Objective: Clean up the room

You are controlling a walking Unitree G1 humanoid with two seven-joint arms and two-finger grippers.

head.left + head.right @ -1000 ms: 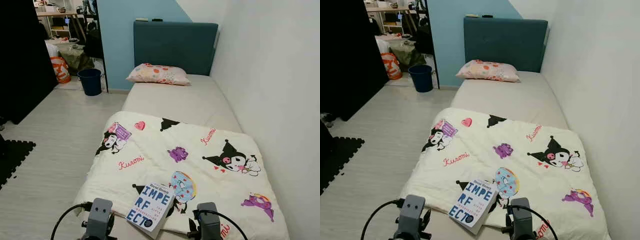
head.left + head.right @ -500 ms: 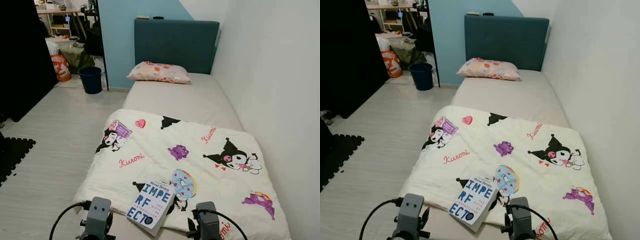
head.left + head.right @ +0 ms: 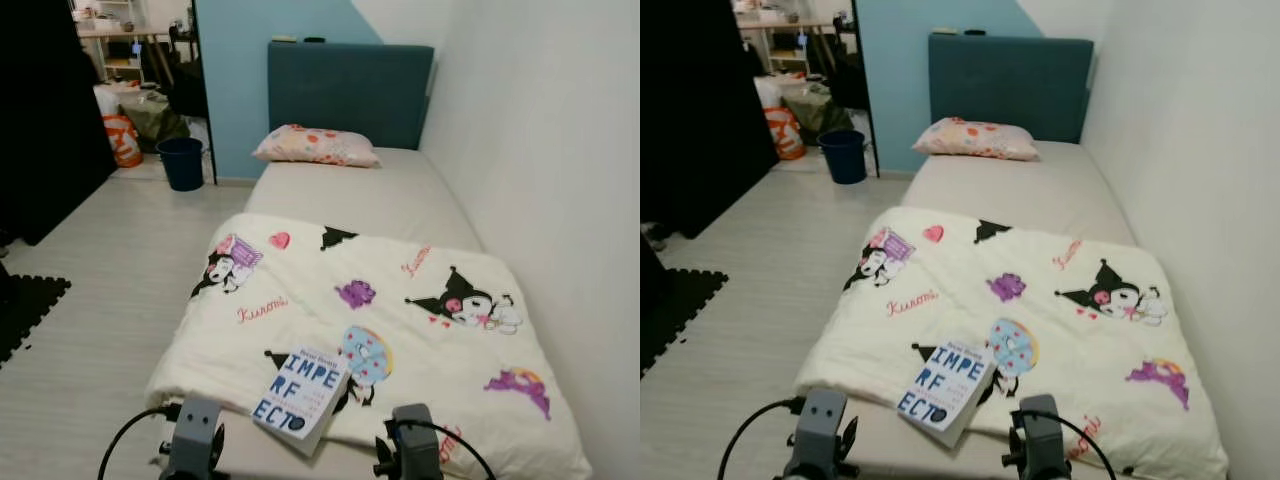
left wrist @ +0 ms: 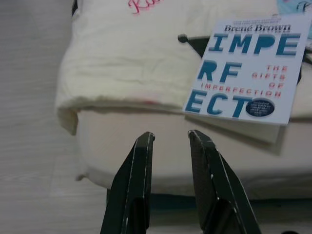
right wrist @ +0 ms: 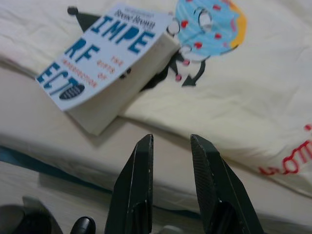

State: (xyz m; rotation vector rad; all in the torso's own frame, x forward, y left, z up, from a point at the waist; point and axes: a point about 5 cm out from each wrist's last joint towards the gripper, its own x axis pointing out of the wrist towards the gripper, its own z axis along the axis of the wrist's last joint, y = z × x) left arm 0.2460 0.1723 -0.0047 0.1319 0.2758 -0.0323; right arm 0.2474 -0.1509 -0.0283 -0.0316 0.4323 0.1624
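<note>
You are standing at the foot of a single bed [image 3: 400,200] that runs away from you toward twelve o'clock, with a white wall along its right side and a teal headboard [image 3: 350,92] at the far end. A cream comforter [image 3: 330,320] printed with cartoon characters covers the near half of the mattress, and a floral pillow [image 3: 315,146] lies at the far end just before the headboard. The book [image 3: 300,397], a white paperback with blue block letters and "Brené Brown" on the cover, lies at the comforter's near edge, tilted, its lower corner overhanging the bare mattress; it sits between your two arms, just ahead of them. Your left gripper [image 4: 168,139] hangs low at about seven o'clock in front of the mattress edge, its fingers [image 4: 134,185] slightly parted with a narrow gap and nothing between them; the book is ahead of it and to one side, not touched. Your right gripper [image 5: 170,141] is at about five o'clock, its fingers [image 5: 209,185] likewise a little apart and empty, pointing at the mattress edge just below the book and the comforter's blue doughnut print. At about ten o'clock, well away across the pale wood floor [image 3: 110,280], a dark blue bucket [image 3: 183,162] stands by the blue wall, with an orange bag [image 3: 120,138] beyond it.
</note>
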